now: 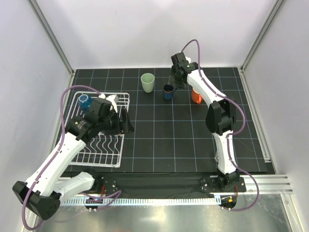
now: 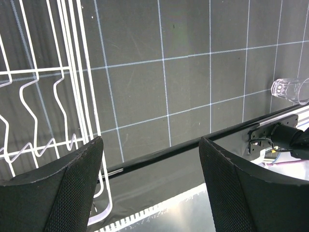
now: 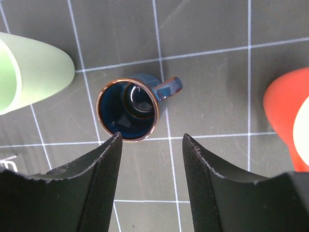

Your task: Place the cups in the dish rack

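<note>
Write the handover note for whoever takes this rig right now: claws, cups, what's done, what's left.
Left claw: open, empty, beside the right edge of the dish rack.
Right claw: open, empty, poised at the small dark blue mug, not yet gripping it.
Done: one blue mug sits in the rack's far left corner.
Left: four cups on the mat. The pale green tumbler, the dark blue mug and the orange mug stand in a row at the far side. The clear glass is by the mat's near edge.
</note>
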Available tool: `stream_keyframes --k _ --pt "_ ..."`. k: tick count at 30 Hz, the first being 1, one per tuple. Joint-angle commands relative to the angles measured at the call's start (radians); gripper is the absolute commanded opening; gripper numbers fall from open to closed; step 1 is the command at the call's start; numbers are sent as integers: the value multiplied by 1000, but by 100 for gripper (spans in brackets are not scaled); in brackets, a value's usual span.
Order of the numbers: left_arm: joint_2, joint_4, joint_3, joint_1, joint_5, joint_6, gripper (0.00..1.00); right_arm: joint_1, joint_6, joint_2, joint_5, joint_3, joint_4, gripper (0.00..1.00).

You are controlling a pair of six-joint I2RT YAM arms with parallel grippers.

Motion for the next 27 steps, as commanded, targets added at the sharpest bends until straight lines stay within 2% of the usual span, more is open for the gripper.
stream_keyframes --k 1,14,20,23,27 --pt "-3 36 40 -2 15 2 78 2 11 -1 20 2 3 54" --pt "-13 -13 63 -2 -19 13 78 2 43 70 21 17 23 50" --pt "-13 -55 106 -2 -34 25 78 0 60 88 0 23 36 42" --pt "-10 -73 132 -2 -53 33 79 0 63 91 -21 30 39 30" --pt "3 -89 164 -2 -61 42 80 0 60 85 -58 33 43 22"
